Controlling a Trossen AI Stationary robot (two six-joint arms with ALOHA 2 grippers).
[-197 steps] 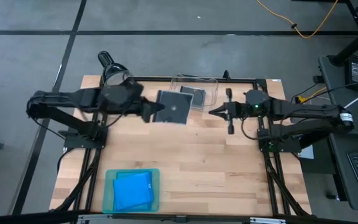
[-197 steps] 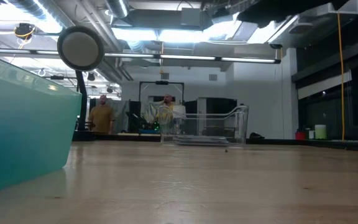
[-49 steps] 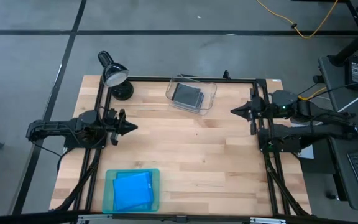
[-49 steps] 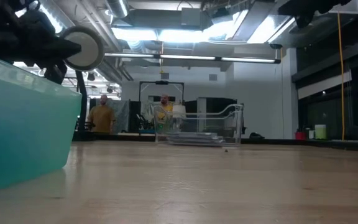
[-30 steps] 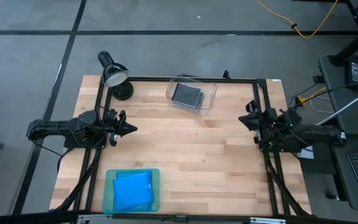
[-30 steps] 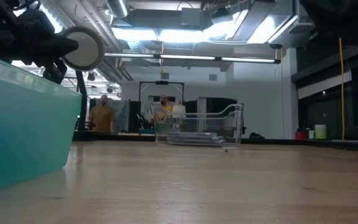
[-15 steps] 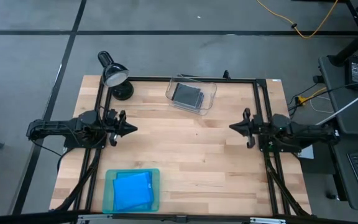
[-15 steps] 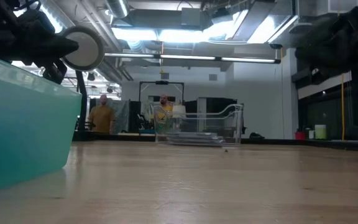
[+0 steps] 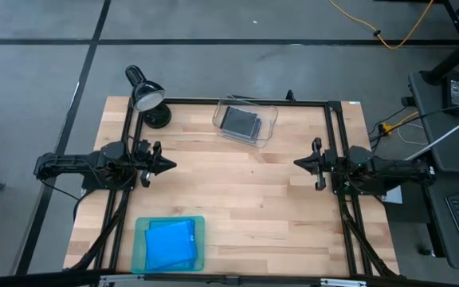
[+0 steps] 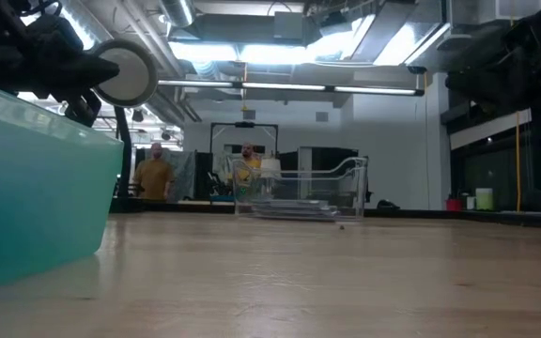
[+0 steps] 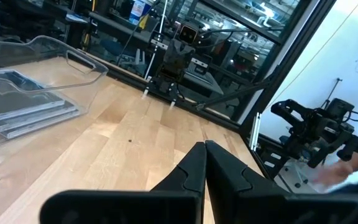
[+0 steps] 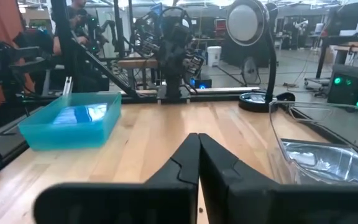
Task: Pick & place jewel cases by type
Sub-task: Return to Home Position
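From above, the wooden table (image 9: 237,199) held grey jewel cases (image 9: 240,121) in the clear bin (image 9: 271,118), upper middle, and blue jewel cases (image 9: 170,245) in the teal tray (image 9: 140,239), lower left. The wrist views showed the left gripper (image 11: 205,146) and right gripper (image 12: 198,137) pinched closed, holding nothing. The cases looked thin, so probably light, stiff and slippery, and best pinched at an edge.

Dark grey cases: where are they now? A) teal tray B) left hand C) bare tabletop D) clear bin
D: the high view shows the dark grey cases lying inside the clear bin, while the teal tray holds only blue cases.
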